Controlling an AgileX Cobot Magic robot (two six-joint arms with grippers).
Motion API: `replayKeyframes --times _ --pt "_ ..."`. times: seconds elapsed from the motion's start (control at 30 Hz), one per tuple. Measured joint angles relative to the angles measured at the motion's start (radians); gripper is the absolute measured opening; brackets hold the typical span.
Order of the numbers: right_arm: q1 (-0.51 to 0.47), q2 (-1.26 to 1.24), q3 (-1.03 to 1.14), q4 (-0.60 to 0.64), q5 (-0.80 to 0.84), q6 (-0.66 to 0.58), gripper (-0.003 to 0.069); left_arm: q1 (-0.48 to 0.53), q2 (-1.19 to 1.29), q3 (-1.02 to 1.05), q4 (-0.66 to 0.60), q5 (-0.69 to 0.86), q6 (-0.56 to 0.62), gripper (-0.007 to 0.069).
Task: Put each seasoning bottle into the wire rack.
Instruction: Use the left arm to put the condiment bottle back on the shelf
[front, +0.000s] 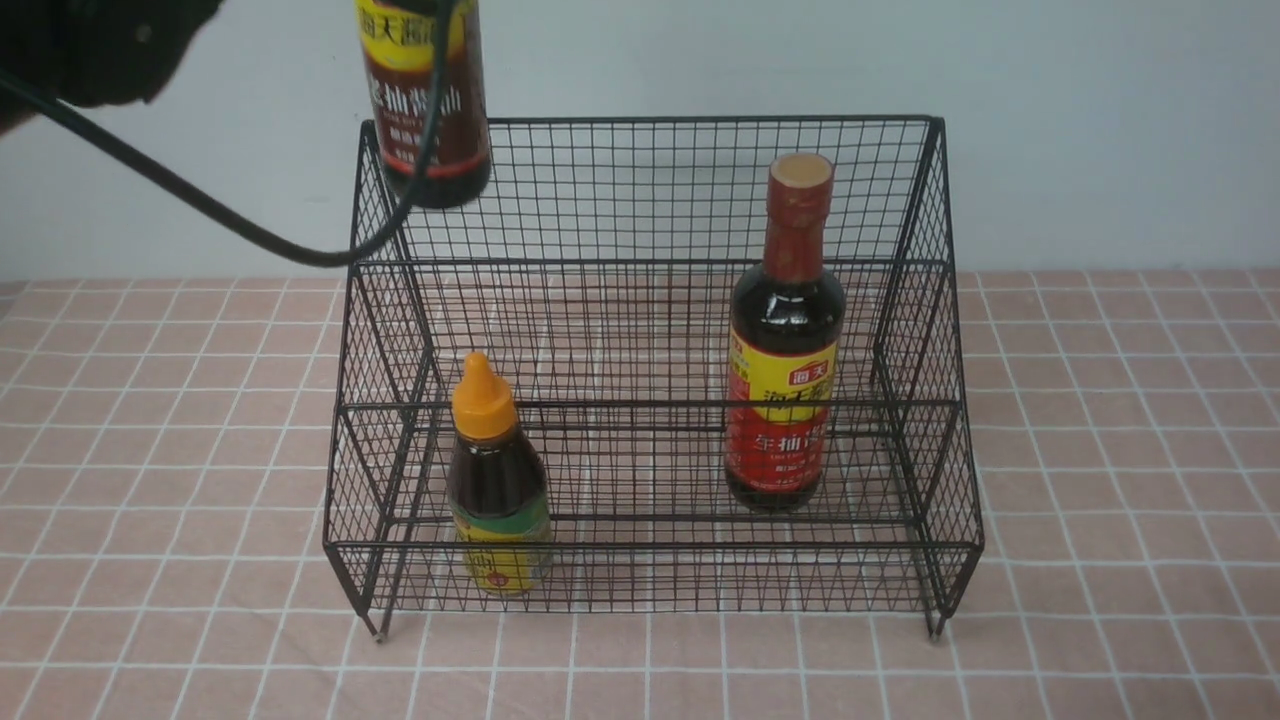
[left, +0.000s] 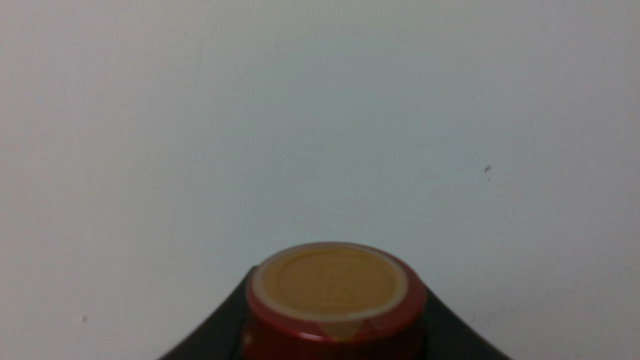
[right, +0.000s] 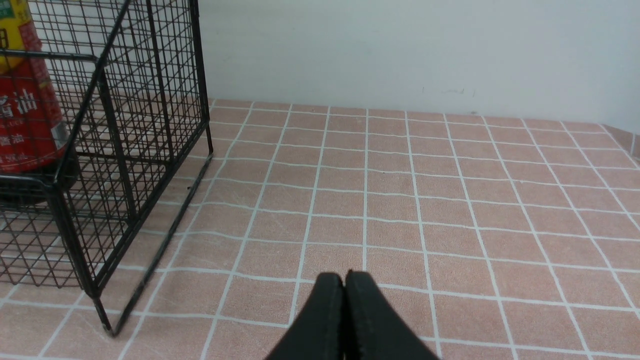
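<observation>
The wire rack (front: 640, 200) stands on the pink tiled counter (front: 1100, 450). A short bottle (front: 497, 480) with an orange top stands on the lowest shelf, at about 8 o'clock in the rack. A tall bottle (front: 785, 350) with a red label stands one step up, at about 3 o'clock.

The other tall bottle (front: 425, 100) is up in the air at about 11 o'clock, over the rack's back left corner. The left fingers (left: 220, 340) pinch it just under its round cap (left: 330, 285), one on each side. A black cable (front: 200, 200) hangs in front of it.

The right fingers (right: 325, 320) are pressed together with nothing in them. They hang low over the counter, near the right end of the rack.
</observation>
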Motion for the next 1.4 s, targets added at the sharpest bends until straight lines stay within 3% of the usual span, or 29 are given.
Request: replayKeyframes --times 0.43,1.0,1.4 --pt "0.000 0.000 0.000 0.000 0.000 0.000 -0.0015 -0.002 0.038 0.003 -0.001 0.151 -0.001 0.0258" --pt "0.000 0.000 0.000 0.000 0.000 0.000 -0.0015 -0.002 0.079 0.004 -0.009 0.339 -0.167 0.0258" --pt "0.000 0.000 0.000 0.000 0.000 0.000 -0.0015 -0.002 0.118 0.002 -0.017 0.454 -0.176 0.0258"
